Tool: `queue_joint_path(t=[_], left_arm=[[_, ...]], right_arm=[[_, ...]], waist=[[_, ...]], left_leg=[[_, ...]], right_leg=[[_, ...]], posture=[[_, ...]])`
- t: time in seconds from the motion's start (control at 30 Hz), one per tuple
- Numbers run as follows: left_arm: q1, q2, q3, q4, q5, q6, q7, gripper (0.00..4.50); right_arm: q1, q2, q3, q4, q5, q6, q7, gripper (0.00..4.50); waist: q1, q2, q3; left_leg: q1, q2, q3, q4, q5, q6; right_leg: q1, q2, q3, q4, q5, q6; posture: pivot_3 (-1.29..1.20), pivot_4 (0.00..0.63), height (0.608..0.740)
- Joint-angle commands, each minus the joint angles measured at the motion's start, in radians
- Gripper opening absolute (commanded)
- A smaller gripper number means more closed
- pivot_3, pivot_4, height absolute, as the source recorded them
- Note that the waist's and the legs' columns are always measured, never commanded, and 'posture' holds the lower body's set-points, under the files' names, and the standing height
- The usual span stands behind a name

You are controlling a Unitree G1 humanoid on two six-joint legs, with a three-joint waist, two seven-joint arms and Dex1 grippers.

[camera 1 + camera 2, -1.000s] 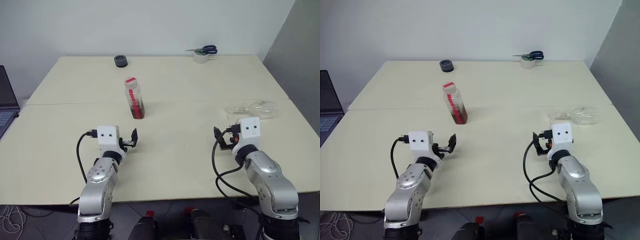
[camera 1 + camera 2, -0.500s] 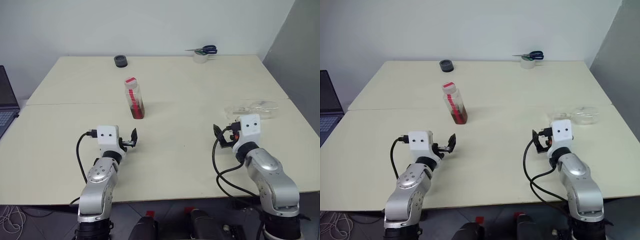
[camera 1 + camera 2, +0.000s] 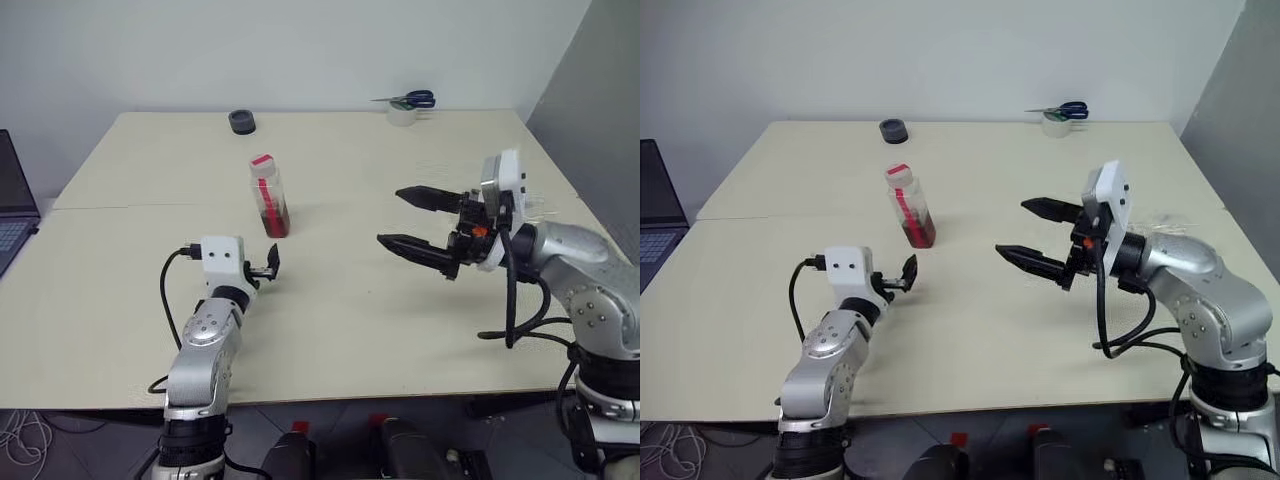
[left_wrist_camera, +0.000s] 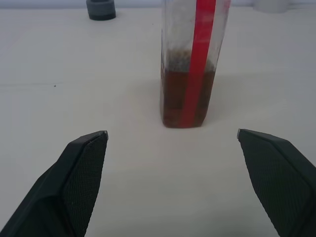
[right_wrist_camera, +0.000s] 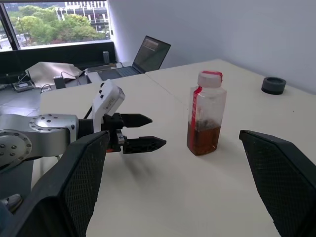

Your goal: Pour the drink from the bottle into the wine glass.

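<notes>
Two grippers work above the pale counter (image 3: pixel 350 330). The left gripper (image 3: pixel 269 270) sits low near the counter's near edge, level, pointing at the bottle, with its jaws wide and nothing between them. The right gripper (image 3: pixel 405 219) is raised above the counter at mid-depth, turned sideways toward the robot's left, jaws wide and empty.

The bottle (image 3: pixel 268 195) stands upright just beyond the left gripper, apart from it, left of the counter's centre. It is a small clear plastic bottle of squarish section, with a whitish cap with red tape over it and a red strip running down one face. The drink (image 4: pixel 174 101) is a reddish-brown translucent liquid that fills roughly the lower third of the bottle; the upper walls are clear with faint residue.

The wine glass (image 3: pixel 1165 222) is largely hidden behind the right arm, near the counter's right edge; whether it stands or lies cannot be told.

At the far edge lie a dark grey tape roll (image 3: pixel 241 122) and, to the right, scissors (image 3: pixel 412 99) with blue handles resting on a pale tape roll (image 3: pixel 402 115). A laptop (image 3: pixel 14 205) shows at the far left.
</notes>
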Motion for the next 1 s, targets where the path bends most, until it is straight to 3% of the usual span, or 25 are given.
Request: queue_joint_path(t=[0.03,1.0], left_arm=[[-0.047,0.008,-0.001,0.013,0.003,-0.034,-0.005,4.48],[-0.356,0.001,0.006,0.492,0.022,-0.286,-0.017,4.48]], right_arm=[[-0.028,0.017,0.012,-0.023,0.038,0.006,-0.023,4.50],[-0.040,0.026,0.013,-0.113,0.153,0.057,-0.193,4.50]], waist=[[0.001,0.000,0.000],[0.008,0.000,0.000]], left_leg=[[0.000,0.000,0.000,0.000,0.001,-0.002],[-0.002,0.000,-0.002,0.001,0.002,-0.003]], right_leg=[[0.000,0.000,0.000,0.000,0.000,0.000],[-0.002,-0.001,0.000,0.000,0.000,0.000]], posture=[[0.00,0.150,0.740],[0.00,0.150,0.740]])
